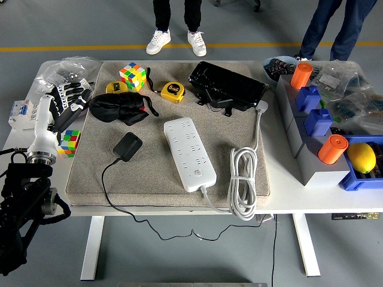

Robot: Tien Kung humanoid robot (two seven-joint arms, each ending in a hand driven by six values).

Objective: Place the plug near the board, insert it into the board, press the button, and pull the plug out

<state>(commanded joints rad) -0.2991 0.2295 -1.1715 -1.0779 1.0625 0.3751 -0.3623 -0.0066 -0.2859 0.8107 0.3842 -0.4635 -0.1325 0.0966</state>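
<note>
The left hand [64,100] hovers at the mat's [239,125] left edge, fingers loosely spread, holding nothing. The black plug [127,146] lies beside the white board [189,153].

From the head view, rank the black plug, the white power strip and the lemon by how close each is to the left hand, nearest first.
Measured from the left hand, at the table's left edge:
1. Black plug, on the mat's left part, just right of and nearer the table's front than the hand.
2. White power strip, at the mat's middle.
3. Lemon, in the blue bin at the far right.
</note>
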